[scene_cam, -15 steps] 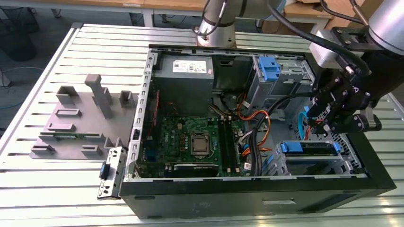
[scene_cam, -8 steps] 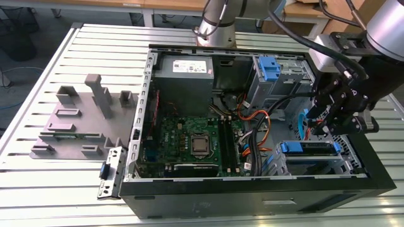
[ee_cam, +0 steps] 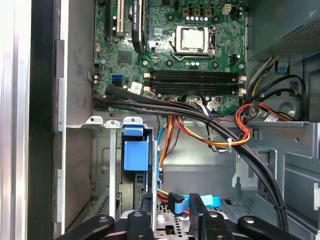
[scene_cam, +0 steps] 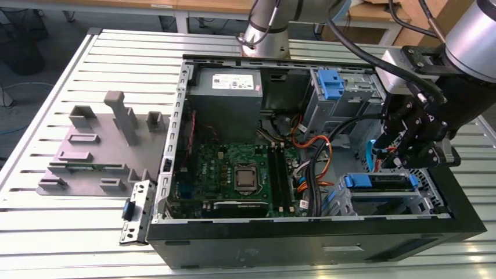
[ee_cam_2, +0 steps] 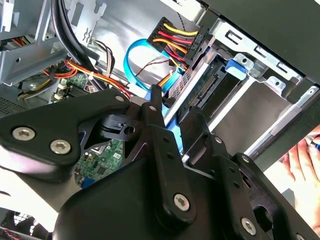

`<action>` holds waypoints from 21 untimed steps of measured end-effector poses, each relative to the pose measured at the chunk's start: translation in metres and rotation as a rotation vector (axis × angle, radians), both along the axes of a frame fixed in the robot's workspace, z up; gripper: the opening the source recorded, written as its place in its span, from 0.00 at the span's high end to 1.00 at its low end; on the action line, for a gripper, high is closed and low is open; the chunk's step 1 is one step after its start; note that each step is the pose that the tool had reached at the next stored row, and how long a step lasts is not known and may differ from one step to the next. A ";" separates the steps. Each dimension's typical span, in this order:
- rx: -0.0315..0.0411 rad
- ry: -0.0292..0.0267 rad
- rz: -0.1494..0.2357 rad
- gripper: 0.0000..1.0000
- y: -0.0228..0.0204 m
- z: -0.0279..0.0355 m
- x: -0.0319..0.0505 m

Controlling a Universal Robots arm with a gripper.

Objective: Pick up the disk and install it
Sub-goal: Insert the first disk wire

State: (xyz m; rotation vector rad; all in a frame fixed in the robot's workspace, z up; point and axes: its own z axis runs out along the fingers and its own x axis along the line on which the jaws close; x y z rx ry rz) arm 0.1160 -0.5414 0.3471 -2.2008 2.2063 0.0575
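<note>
Surface (scene_cam: 116, 58): slatted metal top, carrying everything in the exterior view.

Computer case (scene_cam: 310, 244): black tower, lying on its side on the surface with the side panel off and the insides facing up.

Tray (scene_cam: 93, 151): grey slotted plastic piece, sitting on the surface toward the exterior view's left, just beside the case and apart from the gripper.

Power box (scene_cam: 225, 96): grey metal box with a small white label, sitting inside the case at its far end in the exterior view.

Circuit board (scene_cam: 225, 168): green board, lying flat on the case floor below the power box.

Drive cage (scene_cam: 387, 200): bare metal frame, standing in the case corner toward the exterior view's right, close to the near wall.

Gripper (scene_cam: 403, 157): hanging inside the case just above the drive cage; in both wrist views its black fingers (ee_cam: 146, 202) are standing apart, released, clamping nothing.

Disk (scene_cam: 376, 181): sitting on edge in the drive cage, its blue rail facing up; in the first wrist view the blue rail is showing just beside one finger, and in the second wrist view its connector end is pointing toward the cables.

Cables (scene_cam: 317, 148): orange, yellow, black and blue leads, running between the circuit board and the drive cage.

Hand (ee_cam_2: 302, 157): a person's hand, showing outside the case wall in the second wrist view.
</note>
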 end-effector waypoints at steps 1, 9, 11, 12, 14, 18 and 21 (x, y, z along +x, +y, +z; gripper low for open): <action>0.0002 0.0000 0.000 0.58 0.0000 -0.0001 0.0000; 0.0002 0.0000 0.000 0.71 0.0000 -0.0005 0.0000; 0.0002 0.0000 0.000 0.77 0.0000 -0.0006 0.0000; 0.0002 0.0000 0.000 0.83 0.0000 -0.0007 0.0000; 0.0002 0.0000 0.000 0.84 0.0000 -0.0008 0.0000; 0.0001 0.0000 0.000 0.84 0.0000 -0.0009 0.0000; -0.0028 0.0021 0.000 0.84 0.0002 -0.0002 0.0007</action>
